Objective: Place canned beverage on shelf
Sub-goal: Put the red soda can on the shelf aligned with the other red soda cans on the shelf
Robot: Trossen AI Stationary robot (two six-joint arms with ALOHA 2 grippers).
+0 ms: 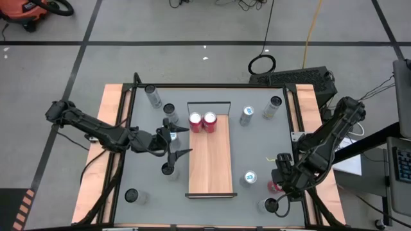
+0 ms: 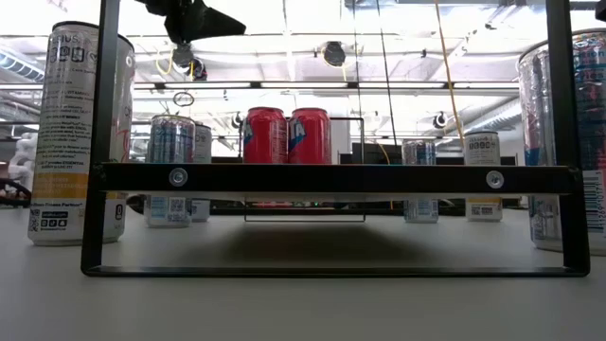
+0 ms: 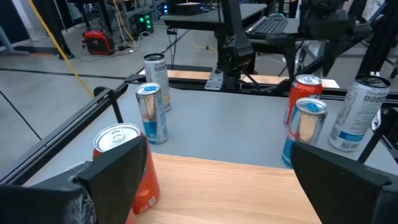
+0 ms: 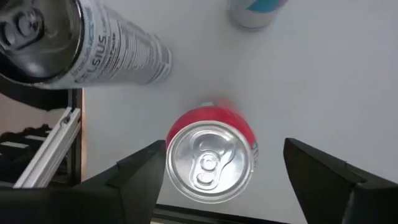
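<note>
The shelf (image 1: pixel 210 160) is a long light-wood board in the middle of the table, with a wire rail at its far end. Two red cans (image 1: pixel 202 120) stand upright on its far end. My right gripper (image 1: pixel 278 181) is open above a third red can (image 4: pixel 210 155), which stands upright on the grey table near the right edge. Its fingers stand on either side of the can's top, and I see no touch. My left gripper (image 1: pixel 176 142) is open and empty, raised over the shelf's left edge, and also shows in the low view (image 2: pixel 194 19).
Several silver cans stand around the shelf: two at the far left (image 1: pixel 153 96), two at the far right (image 1: pixel 272 107), two by my left gripper (image 1: pixel 168 169), one near left (image 1: pixel 132 196). A blue-topped can (image 1: pixel 250 178) and a tall silver can (image 4: pixel 81 43) stand close to the red can.
</note>
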